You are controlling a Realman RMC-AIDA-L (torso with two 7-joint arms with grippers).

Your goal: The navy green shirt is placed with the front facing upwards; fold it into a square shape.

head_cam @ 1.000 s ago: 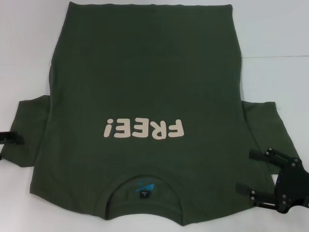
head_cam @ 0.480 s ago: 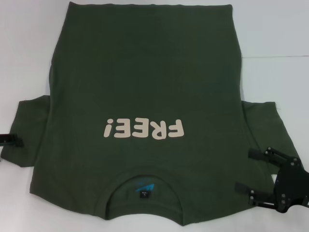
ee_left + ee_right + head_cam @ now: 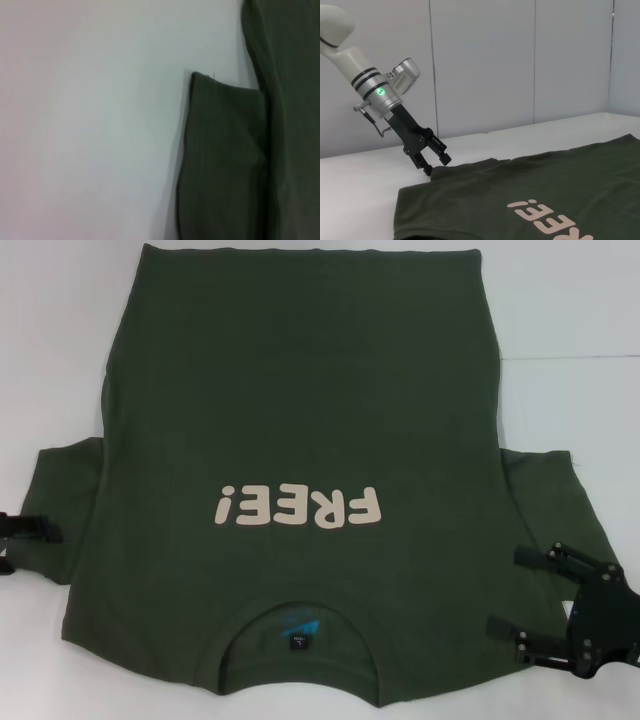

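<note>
1. Shirt point(image 3: 300, 460) lies flat on the white table point(image 3: 570, 330), front up, collar at the near edge, hem at the far edge, both sleeves spread out
2. "FREE!" lettering point(image 3: 298, 507) reads upside down in the head view; blue and black label point(image 3: 300, 632) sits inside the collar
3. Left gripper point(image 3: 30, 532) at the left sleeve's outer edge; in the right wrist view point(image 3: 431, 156) its fingertips are down at the sleeve corner; grip state: open
4. Right gripper point(image 3: 510, 590) low over the right sleeve near the shoulder, jaws spread, fingers point(image 3: 502, 625) above cloth, holding nothing
5. Left wrist view: sleeve point(image 3: 220, 160) flat on the table
</note>
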